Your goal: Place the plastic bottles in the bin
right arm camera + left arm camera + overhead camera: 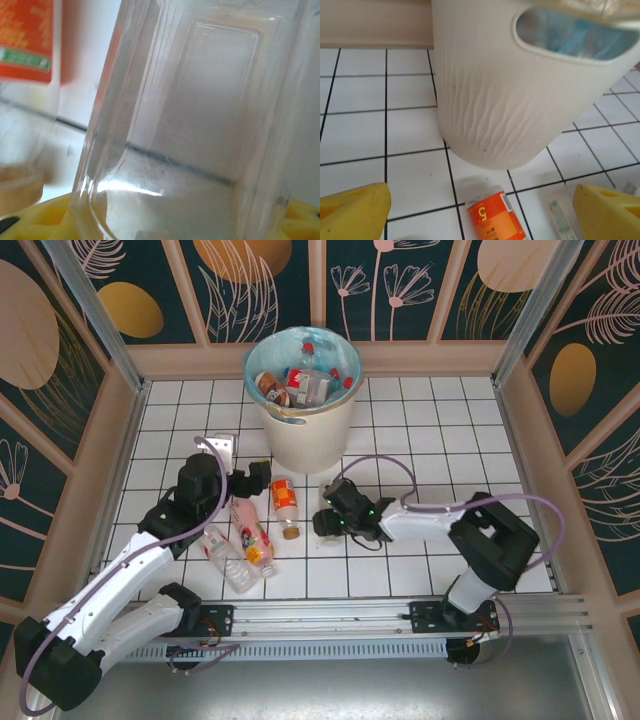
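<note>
Plastic bottles (250,530) lying on the worktop (430,420) look light, thin-walled and slippery, so I'd pinch each gently mid-body. My right gripper (323,521) straddles a clear bottle (190,125) near the bin (300,435); I cannot tell whether it is clamped. My left gripper (255,480) gapes wide, empty.

I count one round cream plastic bin (305,440). Outside it lie four small plastic bottles: an orange-labelled one (285,498), a pink-labelled one (251,528) and two clear ones (228,560) (190,125). Several more sit inside, too jumbled to number.
</note>
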